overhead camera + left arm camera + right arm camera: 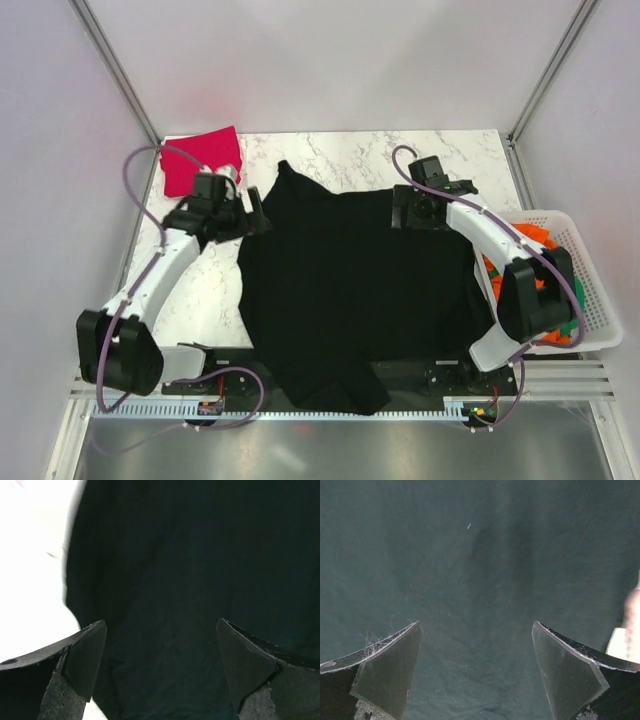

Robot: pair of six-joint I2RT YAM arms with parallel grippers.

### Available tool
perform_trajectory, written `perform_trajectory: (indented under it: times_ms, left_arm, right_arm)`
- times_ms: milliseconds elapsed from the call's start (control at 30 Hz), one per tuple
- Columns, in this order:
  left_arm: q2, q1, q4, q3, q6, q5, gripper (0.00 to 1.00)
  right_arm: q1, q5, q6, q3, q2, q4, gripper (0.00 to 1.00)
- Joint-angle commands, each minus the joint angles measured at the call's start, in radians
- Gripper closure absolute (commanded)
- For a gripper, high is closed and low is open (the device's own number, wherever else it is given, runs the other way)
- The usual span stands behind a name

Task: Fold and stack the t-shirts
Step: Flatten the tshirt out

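Black t-shirt (340,290) beneath gaping left tool (160,630) and right tool (476,627)

1. Worktop (350,150): white marble-pattern, grey veins; surface shows along far & left edges.
2. Basket (600,305): white plastic, lattice walls, rect.; sits at right edge of worktop, nr near-right corner, slightly skewed.
3. Alu frame posts (118,70): two, at far-left & far-right corners.
4. Slotted white cable duct (300,409): along near edge.
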Motion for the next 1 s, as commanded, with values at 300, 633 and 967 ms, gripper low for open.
perform_trajectory:
  times_ms: [300, 633, 967]
  left_arm:
    - [0.459, -0.084, 0.136, 0.075, -0.034, -0.178, 0.01]
    - [0.8, 0.018, 0.02, 0.417, 0.042, -0.295, 0.04]
    - [1.121, 0.125, -0.148, 0.965, 0.139, -0.323, 0.04]
  right_arm:
    - [0.0, -0.178, 0.017, 0.256, 0.391, 0.094, 0.02]
    - [0.0, -0.279, 0.096, 0.682, 0.813, 0.062, 0.02]
    - [0.001, -0.49, 0.312, 1.05, 1.097, 0.157, 0.02]
